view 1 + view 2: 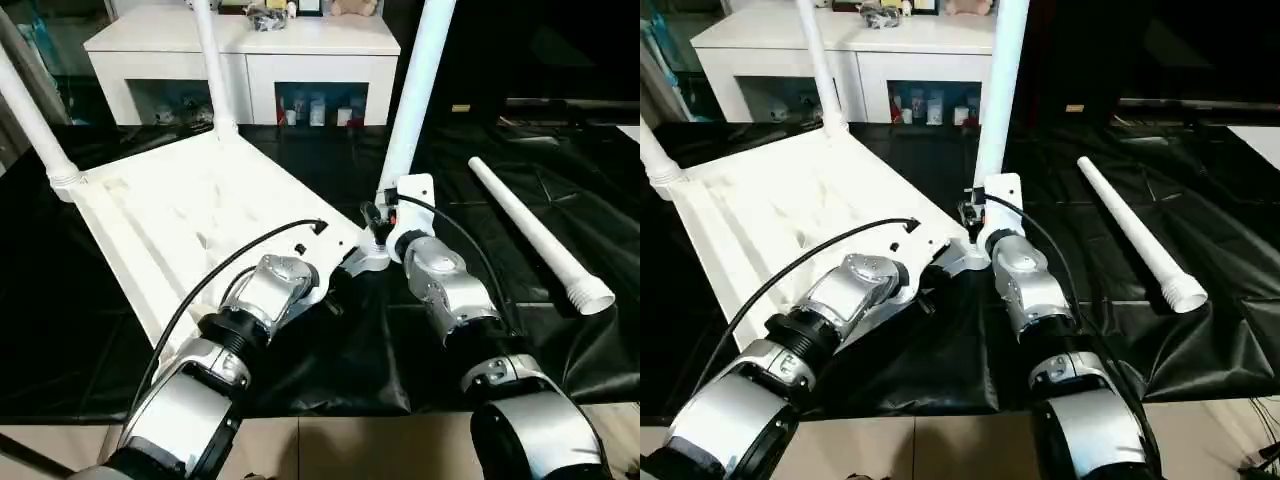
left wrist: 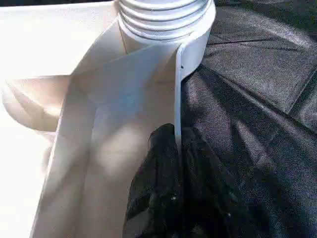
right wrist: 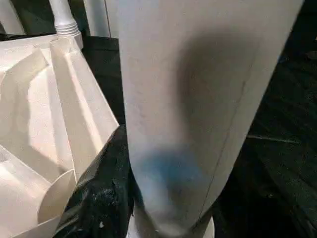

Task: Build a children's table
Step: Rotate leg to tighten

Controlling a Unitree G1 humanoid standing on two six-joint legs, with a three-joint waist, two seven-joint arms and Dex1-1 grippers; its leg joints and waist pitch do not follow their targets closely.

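The white table top [image 1: 180,210] lies underside up on a black cloth. Two legs [image 1: 212,60] stand in its far corner sockets. A third leg [image 1: 415,90] stands upright in the near right corner socket [image 2: 163,20]. My right gripper [image 1: 385,215] is shut around this leg's lower end, with one black finger [image 3: 106,183] pressed against its side. My left gripper [image 2: 177,136] is shut on the top's thin rim just below that socket, a finger on each side of the wall. A fourth leg [image 1: 540,240] lies loose on the cloth to the right.
A white cabinet [image 1: 250,45] with glass-fronted compartments stands behind the table top. The black cloth [image 1: 330,370] covers the work surface, and its front edge meets a tiled floor just below my forearms.
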